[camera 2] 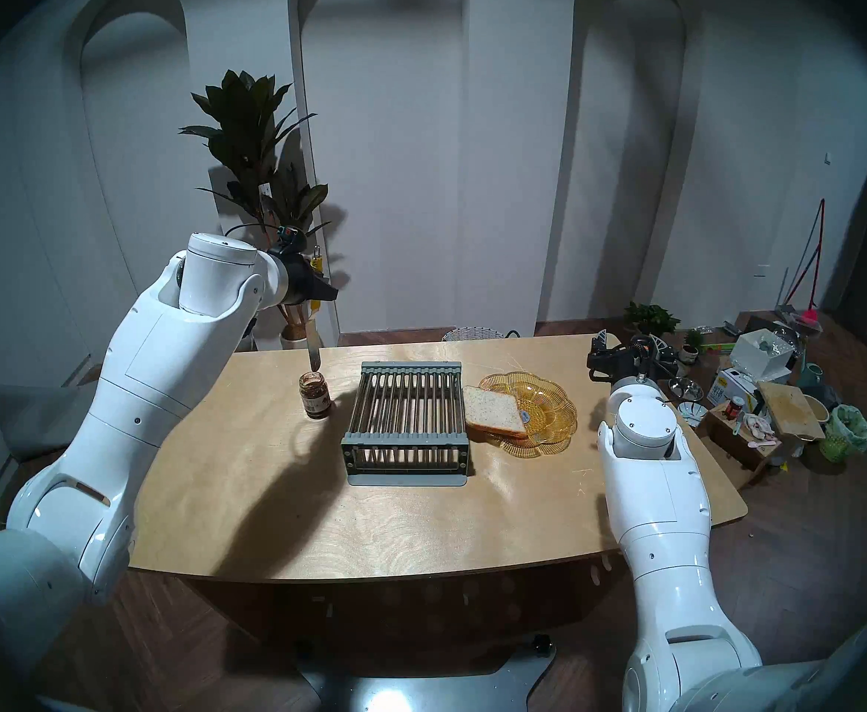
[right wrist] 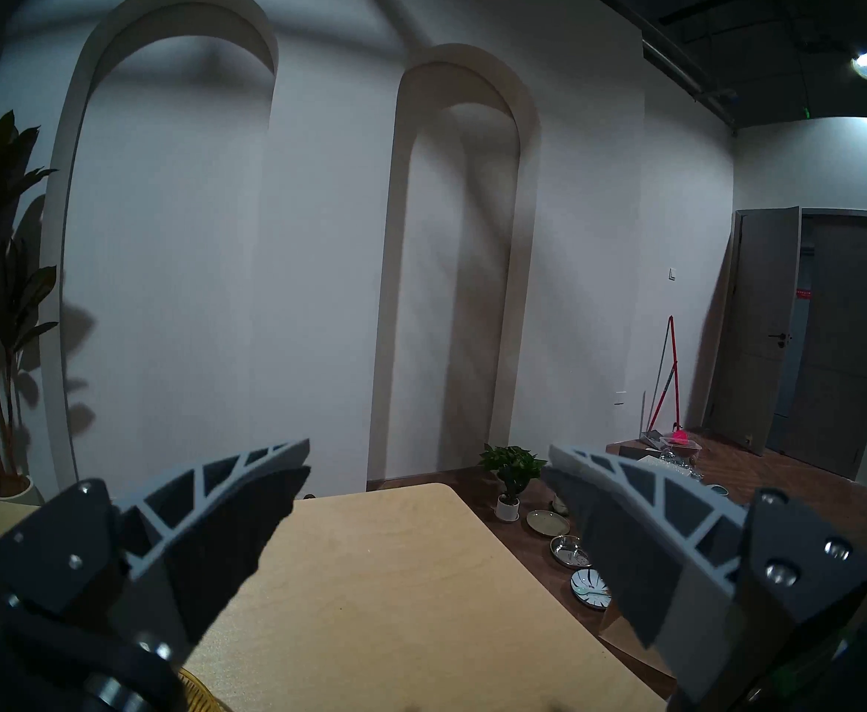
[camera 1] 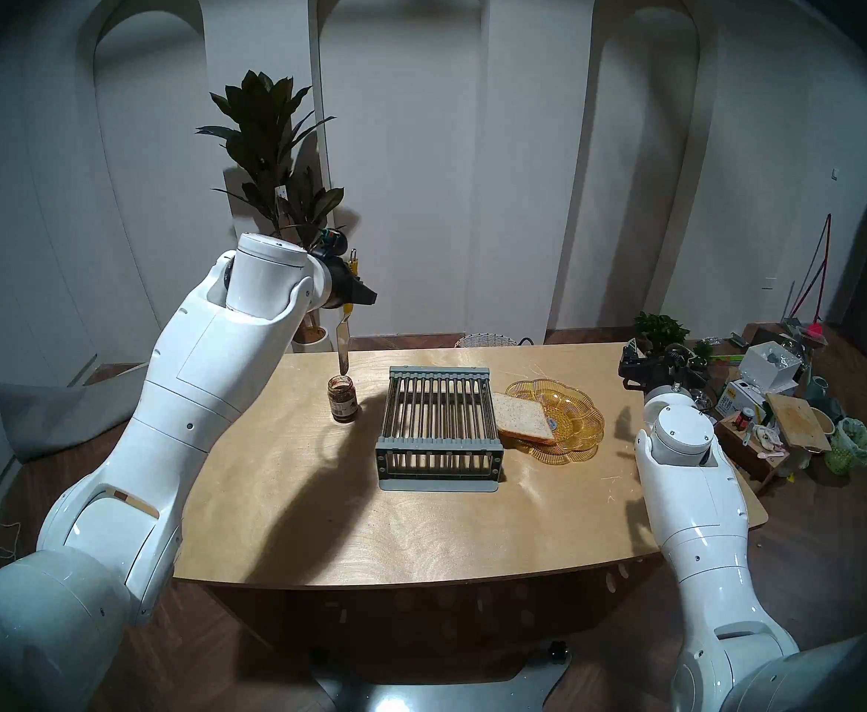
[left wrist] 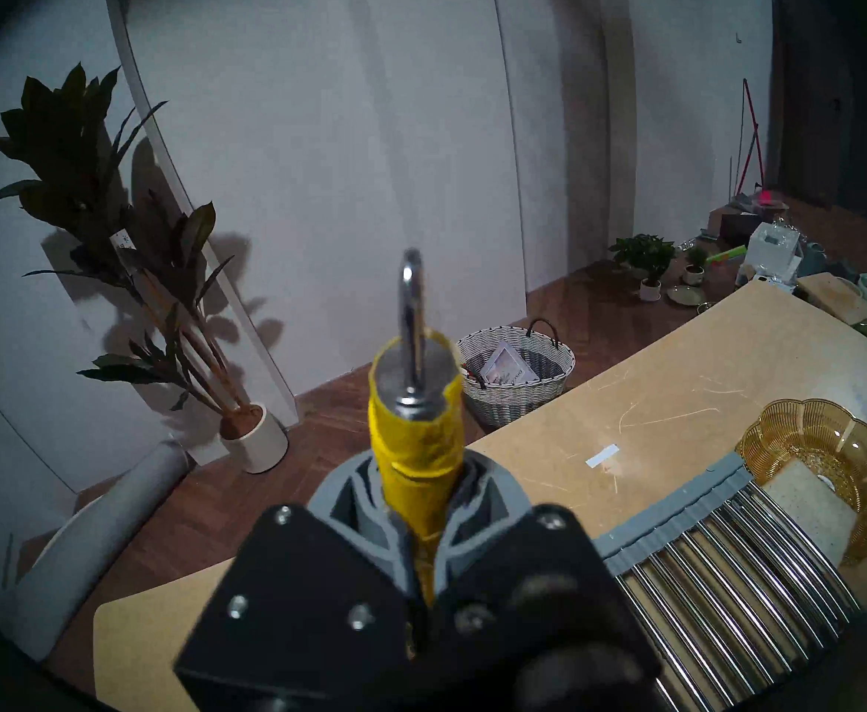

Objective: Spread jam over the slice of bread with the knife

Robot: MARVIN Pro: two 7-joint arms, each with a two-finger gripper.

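Showing one knife point(camera 1: 343, 343), one jar point(camera 1: 343, 399), one bread slice point(camera 1: 522, 419)

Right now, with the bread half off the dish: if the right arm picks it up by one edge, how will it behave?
The slice of bread looks thin and soft, so it would probably droop from a one-edge grip. It already overhangs the amber glass dish toward the rack, so a push would likely slide it off. Hard jaws may dent it.

No legible text anywhere.
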